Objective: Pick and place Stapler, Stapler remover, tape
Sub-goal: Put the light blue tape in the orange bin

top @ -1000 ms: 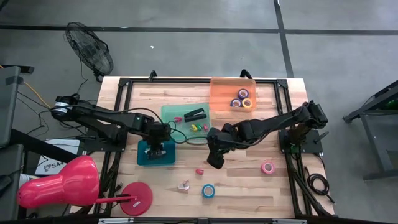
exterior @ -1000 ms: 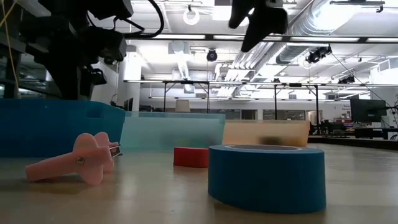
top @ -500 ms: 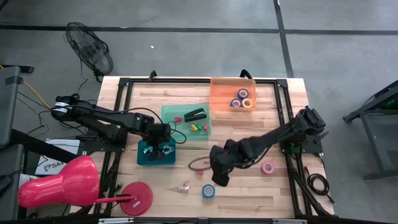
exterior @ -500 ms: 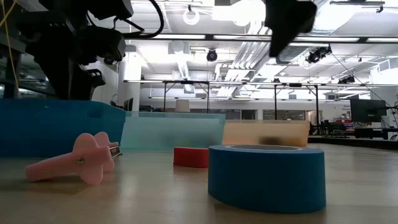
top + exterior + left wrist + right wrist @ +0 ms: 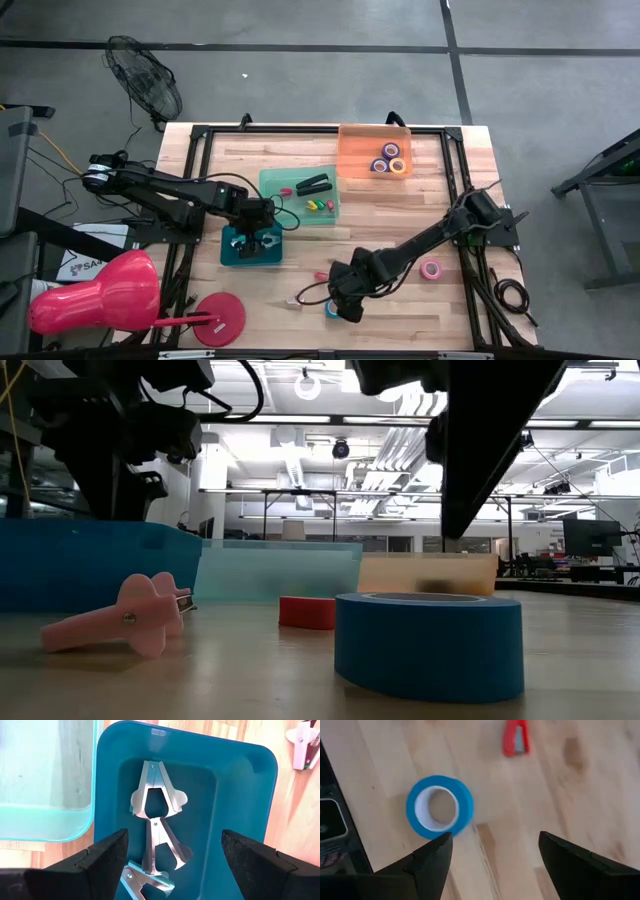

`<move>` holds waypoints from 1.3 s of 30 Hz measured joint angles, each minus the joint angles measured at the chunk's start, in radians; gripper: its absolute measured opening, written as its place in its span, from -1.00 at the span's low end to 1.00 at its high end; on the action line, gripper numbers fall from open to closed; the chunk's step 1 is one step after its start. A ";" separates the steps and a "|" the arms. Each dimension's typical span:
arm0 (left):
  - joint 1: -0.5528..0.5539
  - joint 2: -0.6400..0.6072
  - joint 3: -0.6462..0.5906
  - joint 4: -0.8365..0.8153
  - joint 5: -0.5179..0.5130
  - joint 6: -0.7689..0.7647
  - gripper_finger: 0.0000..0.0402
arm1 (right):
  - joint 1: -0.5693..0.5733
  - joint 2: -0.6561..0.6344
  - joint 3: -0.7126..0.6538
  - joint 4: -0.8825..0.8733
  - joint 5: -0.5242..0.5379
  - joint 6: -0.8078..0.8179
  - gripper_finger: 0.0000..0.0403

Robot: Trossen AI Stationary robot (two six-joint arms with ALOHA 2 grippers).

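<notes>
**Right gripper above the blue tape roll; left gripper over the teal tray**

We see, from above, the right gripper [image 5: 340, 303] reaching to the table's near edge, directly over the blue tape roll [image 5: 331, 310], which lies flat on the wood. In the right wrist view the fingers [image 5: 427, 865] are spread wide, with the roll [image 5: 440, 807] ahead of them and off toward one finger, not between them and not touched. A small red stapler [image 5: 515, 742] lies on the wood beyond the roll; in the high view it sits just beside the right arm [image 5: 321, 275]. In the low view the pink staple remover [image 5: 125, 620] lies on its side, well apart from the blue roll [image 5: 428, 645], with the red stapler [image 5: 307, 612] between them and farther back.

The pink tape roll [image 5: 431, 269] lies alone near the table's right side. Three more tape rolls [image 5: 389, 159] sit in the orange bin [image 5: 355, 140] at the far edge. The pale green tray [image 5: 275, 185] holds a black stapler [image 5: 316, 184] and a few small coloured pieces.

The left gripper [image 5: 258, 240] hangs over the teal tray [image 5: 235, 255], its fingers [image 5: 100, 860] spread and empty. In the left wrist view the tray [image 5: 240, 800] holds metal staple removers [image 5: 157, 820] lying overlapped.

Off the table we note a floor fan [image 5: 146, 82] and a red lamp-like object [image 5: 95, 295].
</notes>
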 joint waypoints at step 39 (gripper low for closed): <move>0.000 0.000 0.000 -0.006 0.023 -0.048 0.55 | -0.004 0.138 0.001 0.177 -0.021 -0.193 -0.63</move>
